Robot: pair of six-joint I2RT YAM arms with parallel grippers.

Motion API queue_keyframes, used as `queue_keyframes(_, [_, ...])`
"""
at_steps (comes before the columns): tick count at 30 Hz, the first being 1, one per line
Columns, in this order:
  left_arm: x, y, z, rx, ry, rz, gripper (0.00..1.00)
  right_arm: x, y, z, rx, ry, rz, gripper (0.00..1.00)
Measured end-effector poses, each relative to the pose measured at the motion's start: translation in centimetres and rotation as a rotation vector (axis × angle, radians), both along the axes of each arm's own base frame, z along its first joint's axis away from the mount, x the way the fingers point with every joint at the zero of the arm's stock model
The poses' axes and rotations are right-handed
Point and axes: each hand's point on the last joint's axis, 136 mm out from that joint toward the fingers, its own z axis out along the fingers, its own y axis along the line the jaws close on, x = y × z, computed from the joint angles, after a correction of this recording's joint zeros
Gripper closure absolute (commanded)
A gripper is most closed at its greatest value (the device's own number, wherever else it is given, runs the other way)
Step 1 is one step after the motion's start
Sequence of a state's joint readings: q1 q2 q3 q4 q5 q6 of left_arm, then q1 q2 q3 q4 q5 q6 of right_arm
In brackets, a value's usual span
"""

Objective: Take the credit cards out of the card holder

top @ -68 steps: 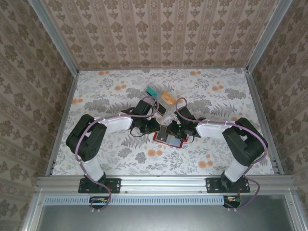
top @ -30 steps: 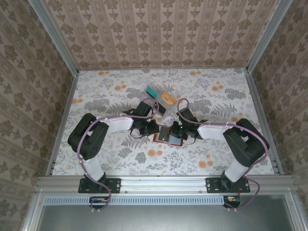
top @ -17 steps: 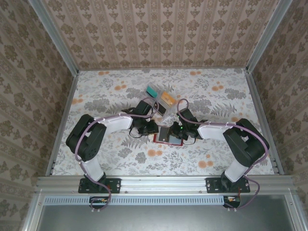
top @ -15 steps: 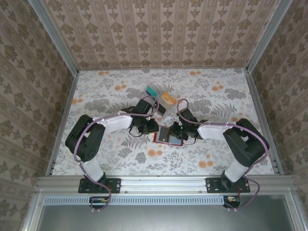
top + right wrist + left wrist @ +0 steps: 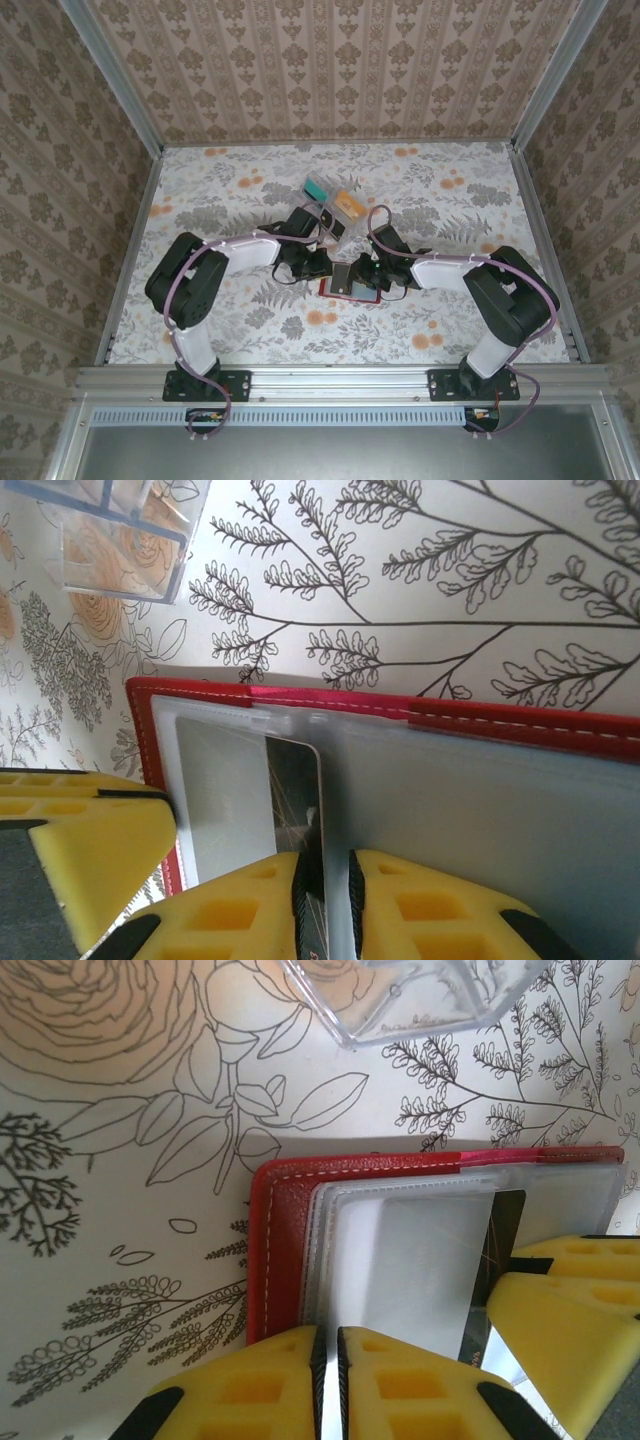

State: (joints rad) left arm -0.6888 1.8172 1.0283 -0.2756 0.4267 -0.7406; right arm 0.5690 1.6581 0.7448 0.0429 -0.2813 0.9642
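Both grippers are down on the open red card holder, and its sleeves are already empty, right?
Not empty. The right wrist view shows a card tucked in a clear sleeve of the card holder. The rest holds: the left gripper and the right gripper are both down on the open red holder.

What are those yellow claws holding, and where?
Left tool pinches the card holder at its clear sleeve; right tool is still part open at the card's dark end.
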Motion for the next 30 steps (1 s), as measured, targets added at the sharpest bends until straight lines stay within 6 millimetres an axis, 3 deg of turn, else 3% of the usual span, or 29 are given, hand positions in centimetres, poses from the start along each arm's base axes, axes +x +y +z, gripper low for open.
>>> queue_keyframes(16, [-0.1,0.1,-0.2,0.018,-0.015,-0.016,0.87,0.0,0.3,0.4,0.047,-0.018,0.013,0.94])
queue_keyframes(30, [-0.1,0.2,0.1,0.01,-0.034,-0.023,0.83,-0.2,-3.9,2.3,-0.032,-0.106,-0.042,1.0])
